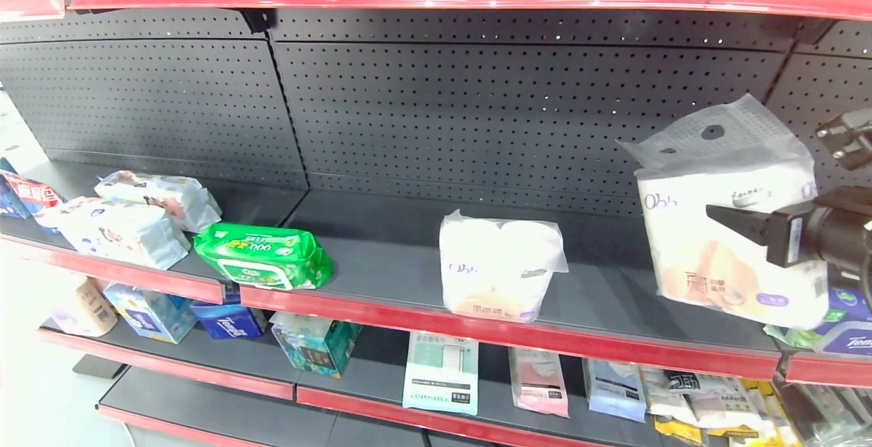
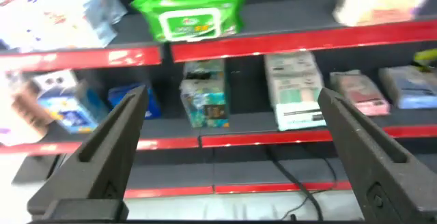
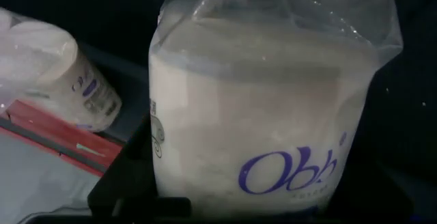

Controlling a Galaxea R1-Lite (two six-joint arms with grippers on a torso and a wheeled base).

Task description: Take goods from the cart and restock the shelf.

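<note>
My right gripper [image 1: 734, 229] is shut on a white tissue pack [image 1: 736, 242] in clear plastic, holding it just above the right part of the dark middle shelf [image 1: 402, 249]. The right wrist view has this pack [image 3: 266, 115] between the dark fingers [image 3: 130, 179]. A matching tissue pack [image 1: 499, 266] stands on the shelf to its left, near the red front edge, also seen as the pack [image 3: 54, 74] farther off. My left gripper [image 2: 229, 125] is open and holds nothing, facing the lower shelves below a green wipes pack [image 2: 190, 9].
The green wipes pack [image 1: 264, 255] and white tissue packs [image 1: 126, 229] lie on the shelf's left part. A blue-white pack [image 1: 845, 331] sits under the held one. Lower shelves hold boxes and packets [image 1: 440, 372]. Bare shelf lies between the green pack and the standing tissue pack.
</note>
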